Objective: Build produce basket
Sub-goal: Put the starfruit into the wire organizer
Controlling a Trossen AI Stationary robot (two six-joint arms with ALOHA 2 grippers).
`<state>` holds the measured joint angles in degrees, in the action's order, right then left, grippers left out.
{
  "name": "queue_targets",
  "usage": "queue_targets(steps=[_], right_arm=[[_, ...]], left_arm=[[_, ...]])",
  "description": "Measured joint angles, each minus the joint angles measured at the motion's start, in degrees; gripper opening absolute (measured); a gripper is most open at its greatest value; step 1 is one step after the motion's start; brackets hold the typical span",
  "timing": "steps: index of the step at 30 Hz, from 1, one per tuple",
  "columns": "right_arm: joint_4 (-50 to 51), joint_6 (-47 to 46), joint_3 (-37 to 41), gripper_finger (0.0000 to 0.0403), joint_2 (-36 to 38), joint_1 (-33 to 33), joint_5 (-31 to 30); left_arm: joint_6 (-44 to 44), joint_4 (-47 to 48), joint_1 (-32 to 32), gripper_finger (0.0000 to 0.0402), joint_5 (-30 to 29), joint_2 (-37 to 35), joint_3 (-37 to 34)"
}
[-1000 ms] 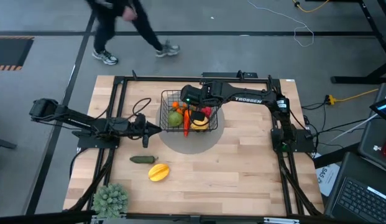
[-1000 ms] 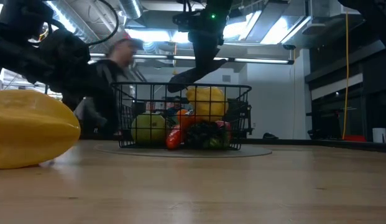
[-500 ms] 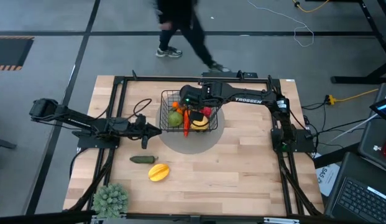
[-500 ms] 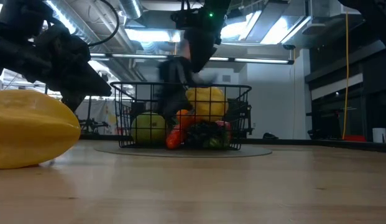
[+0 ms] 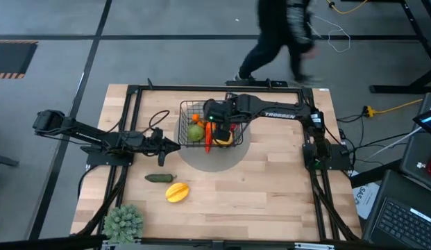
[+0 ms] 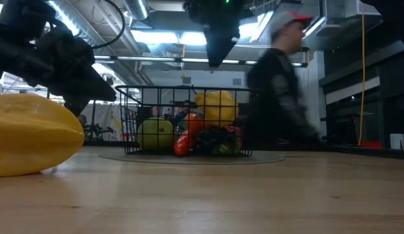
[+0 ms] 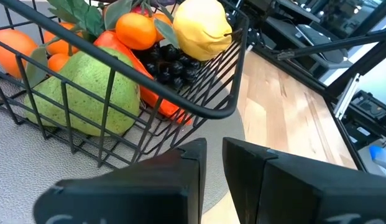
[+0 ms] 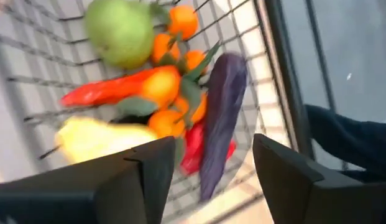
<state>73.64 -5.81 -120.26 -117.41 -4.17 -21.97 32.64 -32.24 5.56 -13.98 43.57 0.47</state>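
The black wire basket (image 5: 184, 119) stands on a grey round mat at the table's far middle. In it lie a green pear (image 7: 87, 87), tangerines (image 7: 135, 30), a yellow lemon (image 7: 199, 28), dark grapes (image 7: 171, 59), red and orange pieces and a purple eggplant (image 8: 220, 118). My right gripper (image 5: 216, 118) hangs open above the basket's contents, with nothing between its fingers (image 8: 149, 168). My left gripper (image 5: 176, 144) is shut and waits just left of the basket, low over the table. A green cucumber (image 5: 159, 178) and a yellow fruit (image 5: 177, 192) lie on the wood nearer the front.
A spiky pale-green potted plant (image 5: 123, 222) stands at the near left corner. A person (image 5: 284, 35) walks past on the floor beyond the table's far edge. The black frame rails (image 5: 132, 125) run along the table's sides. Bare wood (image 5: 271, 187) lies to the basket's right and front.
My right gripper held a dark long piece tilted above the basket, then opened and let it go. The piece has fallen in among the other produce. The gripper has shifted slightly toward the near right. The person behind the table has walked from left to right.
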Motion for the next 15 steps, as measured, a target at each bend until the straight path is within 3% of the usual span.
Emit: queue_targets(steps=[7, 15], right_arm=[[17.0, -15.9, -9.5, 0.0189, 0.4, 5.4, 9.7], [16.5, -8.9, -9.6, 0.0187, 2.3, 14.5, 23.1]], left_arm=[[0.0, 0.2, 0.0, 0.0041, 0.0, 0.0, 0.0], [0.0, -0.8, 0.0, 0.0041, -0.3, 0.0, 0.0]])
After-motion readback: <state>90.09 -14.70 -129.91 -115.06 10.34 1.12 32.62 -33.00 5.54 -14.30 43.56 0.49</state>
